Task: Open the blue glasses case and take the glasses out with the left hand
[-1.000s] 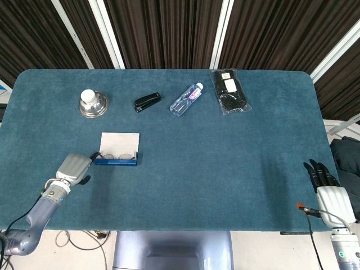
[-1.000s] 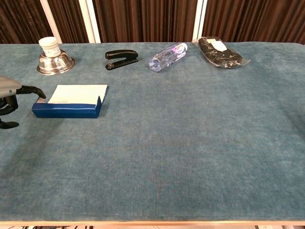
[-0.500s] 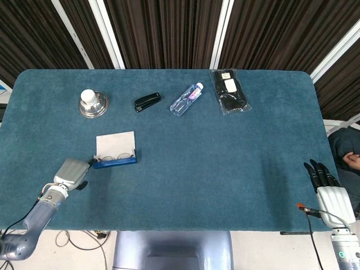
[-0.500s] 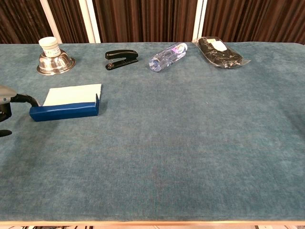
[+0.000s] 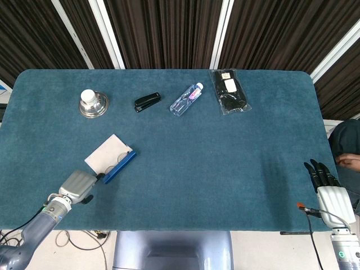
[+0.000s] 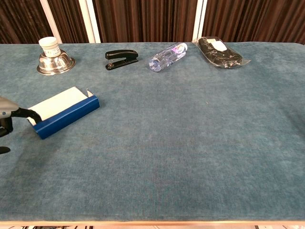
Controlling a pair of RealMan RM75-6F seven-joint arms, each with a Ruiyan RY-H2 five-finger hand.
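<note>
Now left hand [image 5: 77, 186] pushing corner of open blue glasses case [image 5: 118, 166], right hand [image 5: 327, 188] empty, fingers spread.

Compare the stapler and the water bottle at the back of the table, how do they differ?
The stapler is black and opaque; the water bottle is clear with a printed label. The stapler stands on its base, while the bottle lies on its side. In both views the bottle looks longer than the stapler. Both sit side by side along the far edge, each angled the same way, neither touched by a hand.
</note>
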